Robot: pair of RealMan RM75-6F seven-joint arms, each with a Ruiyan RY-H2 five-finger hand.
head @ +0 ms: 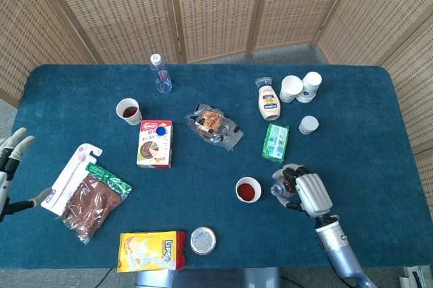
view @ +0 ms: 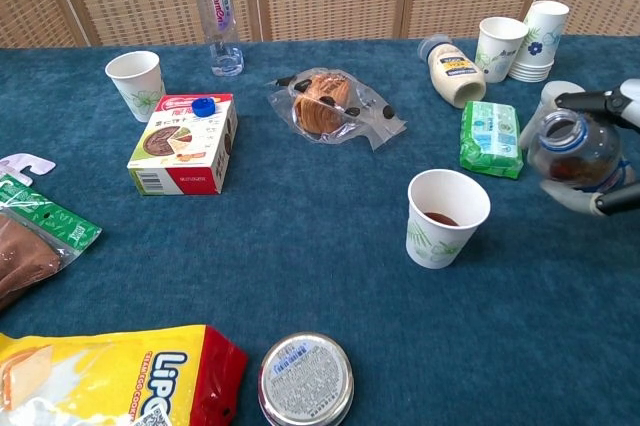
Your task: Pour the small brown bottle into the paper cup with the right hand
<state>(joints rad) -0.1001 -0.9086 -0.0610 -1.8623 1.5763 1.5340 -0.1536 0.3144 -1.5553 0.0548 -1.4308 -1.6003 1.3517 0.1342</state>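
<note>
holding one small brown bottle (view: 572, 150)

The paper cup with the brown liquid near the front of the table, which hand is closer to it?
Right. The right hand, holding the small brown bottle, is just beside the paper cup. The left hand is over the table's far left edge.

right hand (head: 310, 193): pale grey shell, black joints
right arm (head: 338, 254): silver-blue tube
left hand (head: 10, 156): pale fingers, black links
</note>
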